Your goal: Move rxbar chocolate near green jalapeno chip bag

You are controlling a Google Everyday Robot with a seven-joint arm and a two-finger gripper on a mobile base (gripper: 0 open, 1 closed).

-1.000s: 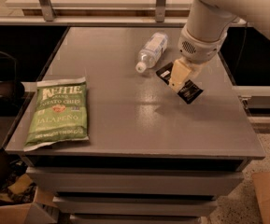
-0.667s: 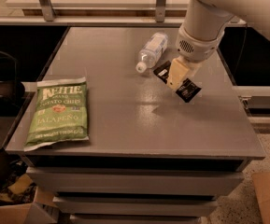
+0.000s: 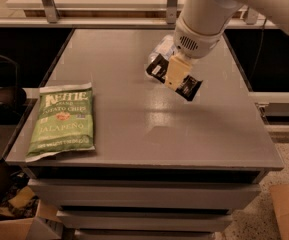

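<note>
Black rxbar chocolate (image 3: 188, 87) sits pinched between the gripper's (image 3: 175, 81) closed cream fingers (image 3: 177, 71), its ends sticking out on either side of them. Well apart to their left, the green jalapeno chip bag (image 3: 62, 120) lies flat on the grey table (image 3: 149, 134).

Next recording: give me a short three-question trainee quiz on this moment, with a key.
1. True or false: the gripper is shut on the rxbar chocolate, over the table.
2. Where does the green jalapeno chip bag lie? A: flat by the table's front corner, at the picture's left. B: under the gripper. C: on the floor.
3. Short answer: what clear thing lies partly hidden behind the gripper?

Key: 1 true; 2 A; 3 the water bottle.
</note>
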